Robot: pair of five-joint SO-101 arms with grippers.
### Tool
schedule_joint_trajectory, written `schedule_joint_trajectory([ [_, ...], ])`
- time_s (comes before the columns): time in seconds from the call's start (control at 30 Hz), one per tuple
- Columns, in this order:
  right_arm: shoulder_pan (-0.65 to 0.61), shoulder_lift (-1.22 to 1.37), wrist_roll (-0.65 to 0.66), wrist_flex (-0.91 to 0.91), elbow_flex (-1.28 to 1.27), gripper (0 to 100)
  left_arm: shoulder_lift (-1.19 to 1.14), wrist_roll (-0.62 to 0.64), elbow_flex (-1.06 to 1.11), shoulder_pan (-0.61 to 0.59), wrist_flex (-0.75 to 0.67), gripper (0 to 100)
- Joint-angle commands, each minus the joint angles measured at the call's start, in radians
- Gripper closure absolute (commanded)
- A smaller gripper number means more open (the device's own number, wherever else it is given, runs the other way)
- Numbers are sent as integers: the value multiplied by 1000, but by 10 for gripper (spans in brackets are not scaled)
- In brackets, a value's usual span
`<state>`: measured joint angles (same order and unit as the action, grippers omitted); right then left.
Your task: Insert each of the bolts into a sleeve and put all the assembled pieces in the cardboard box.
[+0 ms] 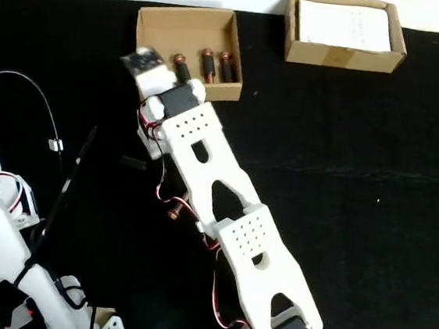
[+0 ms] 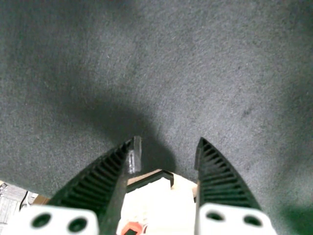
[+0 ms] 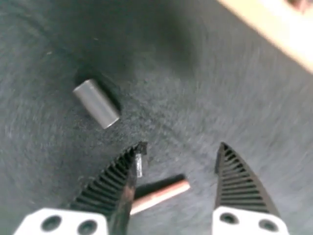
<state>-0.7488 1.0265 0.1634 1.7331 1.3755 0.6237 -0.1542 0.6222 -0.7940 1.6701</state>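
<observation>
Right hand (image 3: 182, 145) released above copper bolt (image 3: 164, 192), grey sleeve (image 3: 96, 104) near (on its side), left hand (image 2: 169, 140) released

Open cardboard box (image 1: 178, 30), far left, holding three copper-and-black assembled pieces (image 1: 208, 66) side by side. Outside it, nearer: one grey sleeve (image 3: 96, 104) on its side, one copper bolt (image 3: 159, 194) lying close by.

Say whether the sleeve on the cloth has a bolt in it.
Empty, it seems: the sleeve lies on its side with no bolt head showing, and a bolt lies apart beside the open right gripper.
</observation>
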Motion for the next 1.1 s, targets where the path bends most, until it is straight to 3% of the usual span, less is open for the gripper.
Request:
schedule_joint_trajectory([
  [0.0,-28,-36,130,5,77,779,1,-2,-41,-41,5,811],
  [0.2,-120,-35,264,5,73,776,1,-52,-42,-179,-3,811],
  [0.3,-171,-35,331,5,71,776,1,-112,-50,-189,-3,811],
  [0.47,-219,5,410,5,73,776,1,-110,-124,-189,2,811],
  [0.97,-139,252,439,-119,73,780,-5,-110,-171,-185,-3,811],
  [1.07,-140,266,502,-116,73,848,-5,-110,-173,-185,-3,811],
])
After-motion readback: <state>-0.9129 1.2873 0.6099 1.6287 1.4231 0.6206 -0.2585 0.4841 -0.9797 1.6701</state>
